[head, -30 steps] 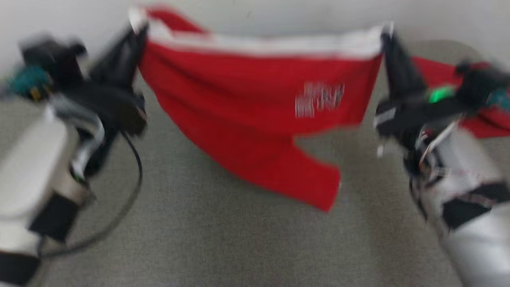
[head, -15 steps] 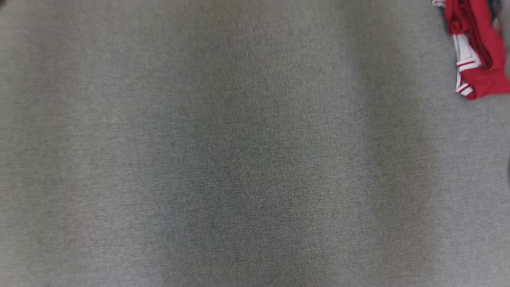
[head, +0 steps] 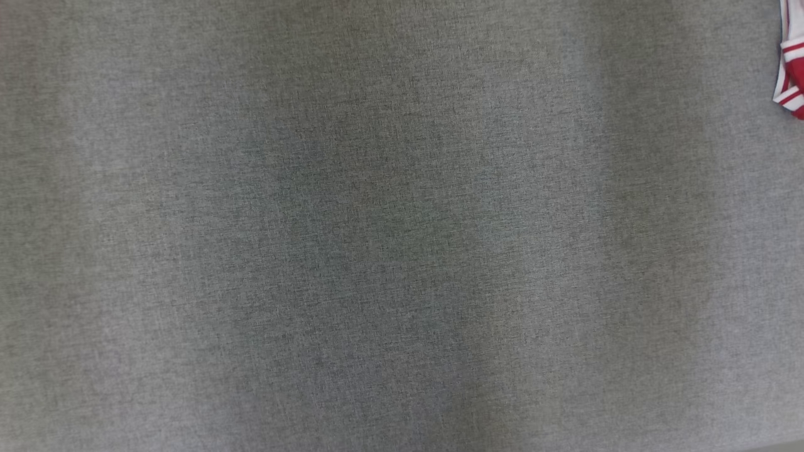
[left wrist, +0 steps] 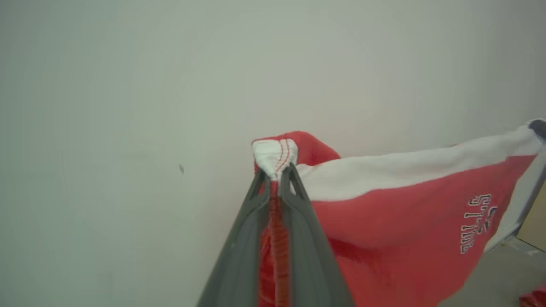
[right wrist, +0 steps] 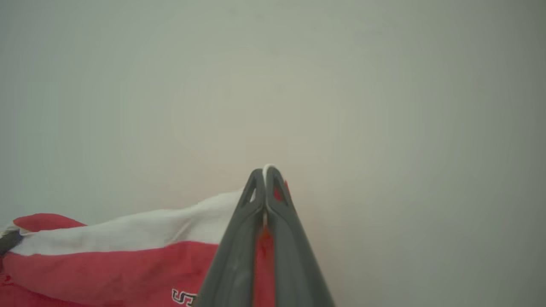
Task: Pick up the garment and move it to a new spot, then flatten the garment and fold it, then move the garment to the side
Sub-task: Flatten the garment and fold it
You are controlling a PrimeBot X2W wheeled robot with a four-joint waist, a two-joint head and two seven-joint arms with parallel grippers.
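Observation:
The garment [left wrist: 405, 213] is red with a white waistband [left wrist: 405, 172] and white lettering, and it hangs stretched between my two grippers in front of a pale wall. My left gripper [left wrist: 277, 170] is shut on one waistband corner. My right gripper [right wrist: 265, 172] is shut on the other corner, with the garment [right wrist: 128, 264] running off to its left. The right gripper's dark finger [left wrist: 538, 127] shows at the far end of the waistband in the left wrist view.
The head view looks down on a grey cloth-covered table [head: 377, 226]. A red and white striped piece of cloth [head: 793, 75] lies at its top right edge. The same cloth [left wrist: 533, 298] shows on the grey surface below the garment.
The head camera has swung away: a second ago it showed both grippers holding the garment up, now it shows the grey table. The striped cloth now appears nearer the right edge.

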